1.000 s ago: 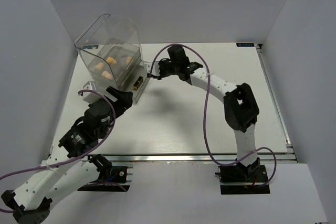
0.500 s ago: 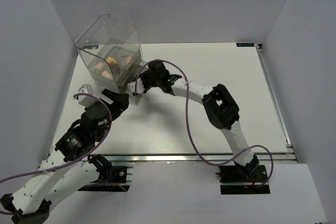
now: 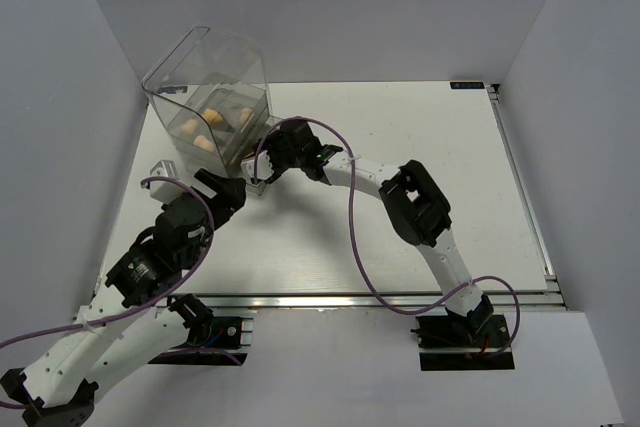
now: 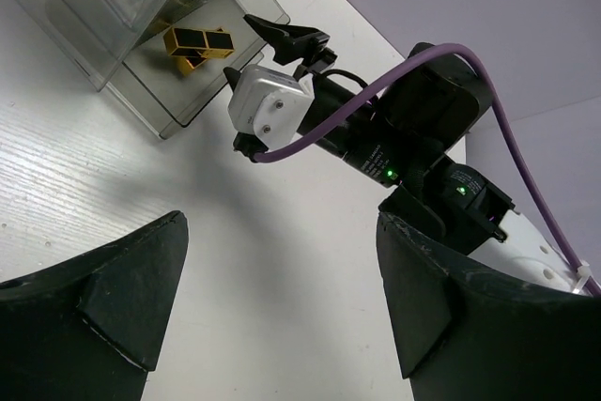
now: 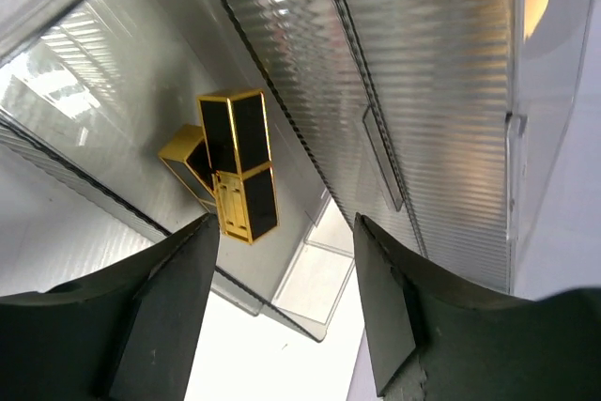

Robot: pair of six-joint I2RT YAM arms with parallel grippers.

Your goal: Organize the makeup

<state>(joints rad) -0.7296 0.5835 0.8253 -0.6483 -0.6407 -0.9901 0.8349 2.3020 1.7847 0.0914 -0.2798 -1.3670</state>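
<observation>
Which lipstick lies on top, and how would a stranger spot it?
Find the big clear plastic box at the table's far left; a shallow drawer sticks out at its base. Two short tubes lie in it. The top lipstick rests partly across the other tube, showing black faces edged in gold where its neighbour shows more gold.

Robot lab test cell. Bare white table (image 3: 400,227), boxed in by plain pale panels (image 3: 60,97) at left, right and back. Left arm (image 3: 150,257) and right arm (image 3: 420,207), both white with black joints, bolted to black base plates (image 3: 440,357) beside an aluminium rail (image 3: 330,300) at the near edge. Purple cables (image 3: 352,237) looped loose over both. Small printed label (image 3: 466,85) at the far right corner. Staged props only: clear box (image 3: 210,87), lipsticks (image 5: 235,166) lying inside. Flat, even lighting throughout.
</observation>
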